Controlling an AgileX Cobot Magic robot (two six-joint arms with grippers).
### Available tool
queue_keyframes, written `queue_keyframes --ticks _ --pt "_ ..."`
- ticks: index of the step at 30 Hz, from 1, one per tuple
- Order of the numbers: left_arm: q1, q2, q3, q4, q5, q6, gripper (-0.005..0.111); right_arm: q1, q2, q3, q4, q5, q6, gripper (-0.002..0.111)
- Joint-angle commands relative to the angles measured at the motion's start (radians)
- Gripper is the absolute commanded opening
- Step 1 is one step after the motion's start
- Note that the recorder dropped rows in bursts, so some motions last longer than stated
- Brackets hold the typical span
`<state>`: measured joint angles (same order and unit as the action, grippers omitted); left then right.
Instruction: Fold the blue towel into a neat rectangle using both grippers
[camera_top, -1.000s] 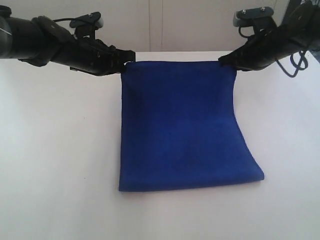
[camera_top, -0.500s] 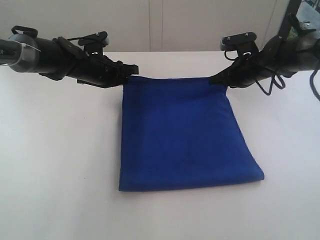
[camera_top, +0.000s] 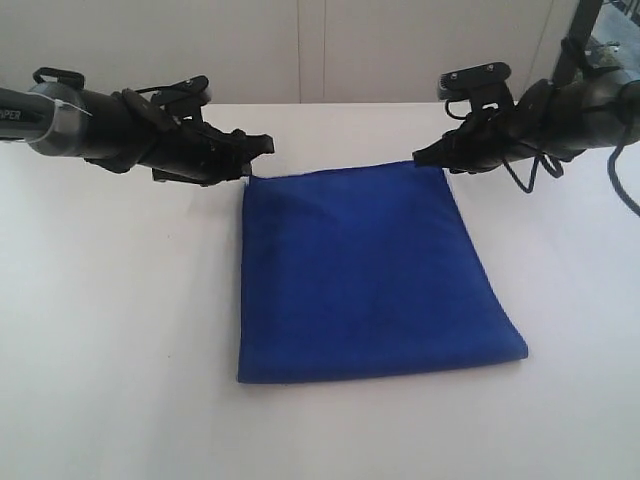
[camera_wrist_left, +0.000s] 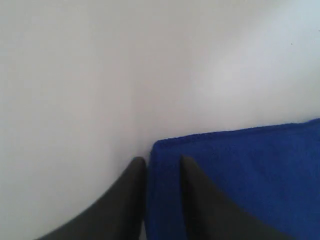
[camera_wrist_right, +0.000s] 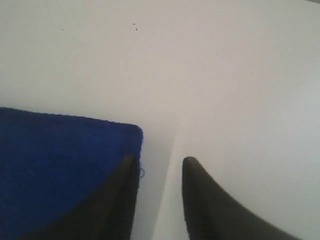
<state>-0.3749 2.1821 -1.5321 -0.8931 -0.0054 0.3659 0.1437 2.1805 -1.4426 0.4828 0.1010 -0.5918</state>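
My left pincer (camera_wrist_left: 162, 162) is spread astride a far corner of the blue towel (camera_top: 370, 280), which lies flat on the counter (camera_top: 120, 320). My right pincer (camera_wrist_right: 159, 161) is spread just beside the other far corner.

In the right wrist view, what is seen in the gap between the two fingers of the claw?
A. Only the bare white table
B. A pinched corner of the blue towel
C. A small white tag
A: the right claw stands open, only the white table shows between its fingers, and the corner of the blue towel lies beside one finger, outside the gap.
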Motion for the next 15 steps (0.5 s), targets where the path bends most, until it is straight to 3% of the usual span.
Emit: queue_keyframes --ticks 1,4,7,9,11,12,15 --pt "0.002 -0.004 -0.005 -0.016 -0.005 -0.011 0.053 -0.001 -0.017 -0.004 -0.002 -0.004 0.001 0.039" --pt "0.006 -0.01 -0.005 -0.008 0.018 -0.005 0.059 -0.001 -0.065 -0.004 -0.002 0.039 0.04 0.039" --pt "0.029 -0.062 -0.005 0.048 0.154 0.0 0.057 -0.014 -0.158 -0.004 -0.007 0.227 0.043 0.032" --pt "0.051 -0.115 -0.005 0.091 0.284 0.0 0.043 -0.025 -0.228 -0.004 -0.008 0.35 0.044 0.017" --pt "0.064 -0.183 -0.005 0.145 0.429 0.006 0.017 -0.046 -0.297 -0.002 -0.008 0.454 0.044 0.0" --pt "0.064 -0.212 -0.005 0.178 0.474 0.006 0.004 -0.051 -0.325 -0.002 -0.012 0.499 0.049 0.0" --pt "0.064 -0.255 -0.005 0.216 0.552 0.004 0.0 -0.057 -0.364 0.001 -0.013 0.61 0.075 0.0"
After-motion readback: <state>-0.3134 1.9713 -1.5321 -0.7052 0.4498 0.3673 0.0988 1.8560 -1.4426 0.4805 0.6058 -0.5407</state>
